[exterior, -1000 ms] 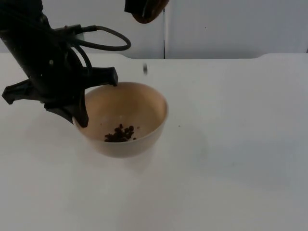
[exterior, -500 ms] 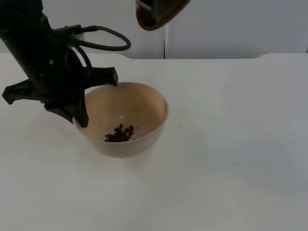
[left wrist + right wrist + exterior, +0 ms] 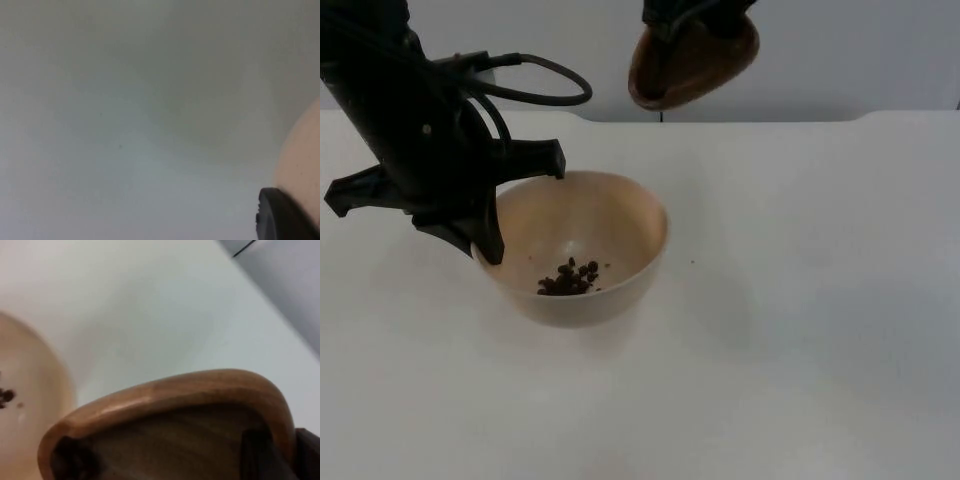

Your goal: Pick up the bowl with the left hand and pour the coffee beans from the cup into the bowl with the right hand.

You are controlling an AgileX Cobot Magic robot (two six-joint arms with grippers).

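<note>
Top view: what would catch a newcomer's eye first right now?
The cream bowl with a small heap of coffee beans at its bottom, its rim gripped by the left gripper. Above and behind it, the right gripper holds the brown wooden cup tilted in the air.

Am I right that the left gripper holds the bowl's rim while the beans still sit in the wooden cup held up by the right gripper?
Not quite: the coffee beans lie in the bowl, as the top view shows. The left gripper does hold its rim, and the right gripper holds the wooden cup up.
</note>
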